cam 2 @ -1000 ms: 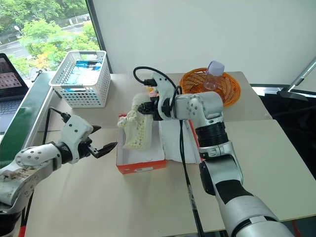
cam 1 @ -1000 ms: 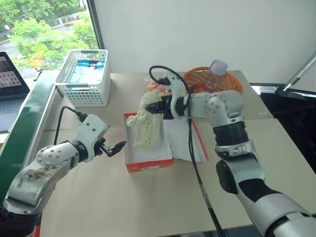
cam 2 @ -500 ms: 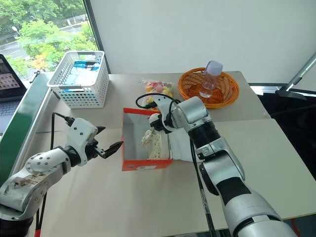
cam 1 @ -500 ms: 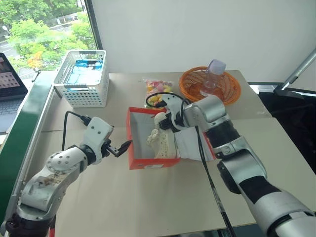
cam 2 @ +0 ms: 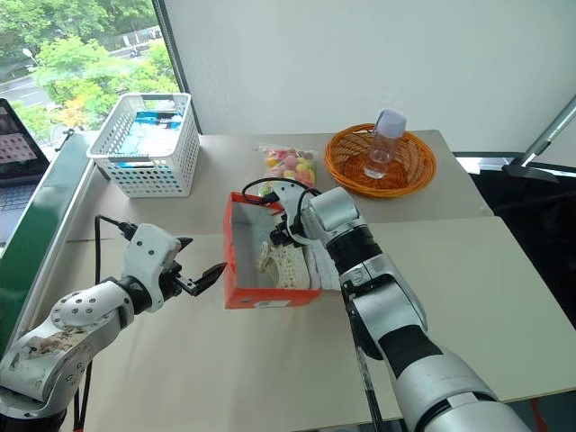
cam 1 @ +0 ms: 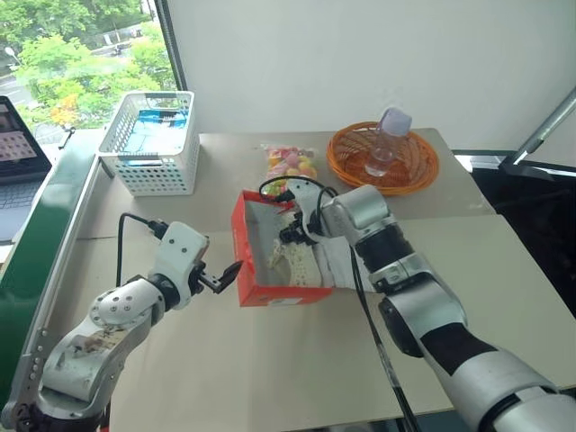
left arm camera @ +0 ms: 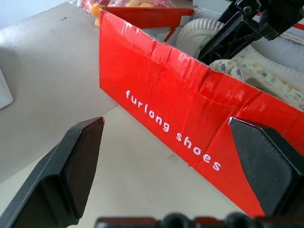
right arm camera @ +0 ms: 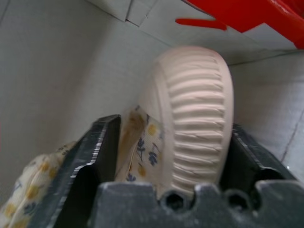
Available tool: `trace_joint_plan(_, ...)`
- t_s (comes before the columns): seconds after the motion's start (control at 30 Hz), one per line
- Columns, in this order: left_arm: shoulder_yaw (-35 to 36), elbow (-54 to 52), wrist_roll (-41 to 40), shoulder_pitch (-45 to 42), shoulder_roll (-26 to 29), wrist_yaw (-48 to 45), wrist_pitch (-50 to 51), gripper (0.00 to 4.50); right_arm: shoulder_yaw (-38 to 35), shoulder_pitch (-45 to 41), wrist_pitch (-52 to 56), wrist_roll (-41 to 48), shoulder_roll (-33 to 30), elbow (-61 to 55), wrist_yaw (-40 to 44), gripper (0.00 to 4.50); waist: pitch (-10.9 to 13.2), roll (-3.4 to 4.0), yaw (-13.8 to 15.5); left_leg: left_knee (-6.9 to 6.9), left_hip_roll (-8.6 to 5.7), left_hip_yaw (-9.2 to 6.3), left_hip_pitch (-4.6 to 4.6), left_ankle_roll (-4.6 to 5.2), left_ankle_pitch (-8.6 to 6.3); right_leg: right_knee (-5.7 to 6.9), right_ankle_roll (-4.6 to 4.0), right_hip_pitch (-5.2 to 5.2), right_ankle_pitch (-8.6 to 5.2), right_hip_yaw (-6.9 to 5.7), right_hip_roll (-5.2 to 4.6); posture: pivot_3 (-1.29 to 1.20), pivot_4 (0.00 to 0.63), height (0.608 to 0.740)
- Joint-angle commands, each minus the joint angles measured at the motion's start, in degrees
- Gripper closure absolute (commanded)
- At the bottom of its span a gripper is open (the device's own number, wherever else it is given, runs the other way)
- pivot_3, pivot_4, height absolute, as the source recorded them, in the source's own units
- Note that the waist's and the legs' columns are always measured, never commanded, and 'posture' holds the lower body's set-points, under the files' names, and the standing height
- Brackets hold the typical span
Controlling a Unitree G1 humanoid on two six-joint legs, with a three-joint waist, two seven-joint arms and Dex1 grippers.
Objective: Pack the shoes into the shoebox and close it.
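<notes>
Shoebox (left arm camera: 190, 109), red side printed "furlong shoes", one shoe inside

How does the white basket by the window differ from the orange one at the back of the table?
The white basket is rectangular with straight lattice walls; the orange basket is round, shallow and woven. The white basket holds blue packets; the orange basket holds an upright clear bottle. The white basket stands toward the robot's left, the orange basket toward its right. Both rest on the table, untouched.
</notes>
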Motion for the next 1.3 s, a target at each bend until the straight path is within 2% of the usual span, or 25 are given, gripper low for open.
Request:
trace_joint_plan(0.03, 0.63, -0.38, 1.06, -1.32, 1.16, -1.05, -1.14, 0.00, -4.70, -1.94, 0.51, 0.58, 0.40, -3.45, -1.35, 0.09, 0.00, 0.00, 0.02, 0.00, 0.00, 0.00, 0.00, 0.00, 0.00, 0.00, 0.00, 0.00, 0.00, -0.01, 0.00, 0.00, 0.150, 0.740)
trace_joint_plan(0.4, 2.14, 1.13, 1.59, -2.54, 2.09, -3.42, -1.44, 0.00, -14.86, -4.53, -1.59, 3.42, 1.15, -11.09, -2.55, 0.09, 0.00, 0.01, -0.29, 0.00, 0.00, -0.01, 0.00, 0.00, 0.00, 0.00, 0.00, -0.01, 0.00, 0.00, 0.01, 0.00, 0.150, 0.740)
trace_joint_plan(0.5, 3.38, 0.59, 1.44, -2.09, 2.01, -3.17, -0.44, 0.00, -15.87, -2.68, -7.10, 6.31, 0.87, -16.22, 2.48, 0.09, 0.00, 0.01, -0.25, 0.00, 0.00, -0.02, 0.00, 0.00, 0.00, 0.00, 0.00, 0.00, 0.00, 0.00, 0.01, 0.00, 0.150, 0.740)
trace_joint_plan(0.63, 7.55, -0.22, 0.97, -0.20, 0.52, -1.29, 1.61, 0.00, -19.42, 0.21, -11.66, 14.48, 0.71, -19.05, 13.48, 0.09, 0.00, 0.01, -0.23, 0.00, 0.00, -0.02, 0.00, 0.00, 0.00, -0.01, 0.02, 0.02, 0.00, -0.01, 0.00, 0.00, 0.150, 0.740)
trace_joint_plan(0.73, 15.05, -1.23, 1.81, 6.08, -2.15, 1.24, 3.12, 0.00, -12.81, 3.51, -20.77, 13.88, -2.97, -20.53, 27.11, 0.09, 0.00, 0.00, -0.39, 0.00, 0.01, -0.01, 0.01, 0.00, 0.00, -0.01, 0.02, 0.03, 0.00, 0.00, 0.00, 0.00, 0.150, 0.740)
trace_joint_plan(0.9, 29.27, 0.86, 3.93, 12.54, -8.26, 6.27, -1.44, 0.00, -3.57, 6.63, -34.25, 10.23, -5.62, -20.63, 40.06, 0.09, 0.01, 0.01, -0.47, 0.00, 0.03, 0.00, 0.03, 0.02, -0.01, 0.02, 0.00, -0.01, 0.00, -0.01, 0.01, 0.00, 0.150, 0.740)
trace_joint_plan(1.1, 41.38, 5.34, 2.51, 11.99, -14.52, 10.17, -8.84, 0.00, -1.55, 7.28, -38.98, 11.16, -3.01, -19.70, 45.54, 0.09, -0.03, -0.05, -0.10, 0.02, 0.03, 0.01, 0.12, 0.00, 0.00, 0.02, -0.03, 0.07, 0.01, -0.02, 0.00, 0.00, 0.150, 0.740)
trace_joint_plan(1.3, 43.62, 11.05, 4.23, 14.13, -12.03, 9.10, -12.07, 0.00, 2.91, 8.57, -47.97, 5.23, -2.45, -15.61, 46.61, 0.09, -0.07, -0.10, 0.02, 0.02, 0.03, 0.02, 0.12, -0.01, -0.01, 0.02, -0.05, 0.08, 0.01, -0.07, -0.02, 0.00, 0.150, 0.740)
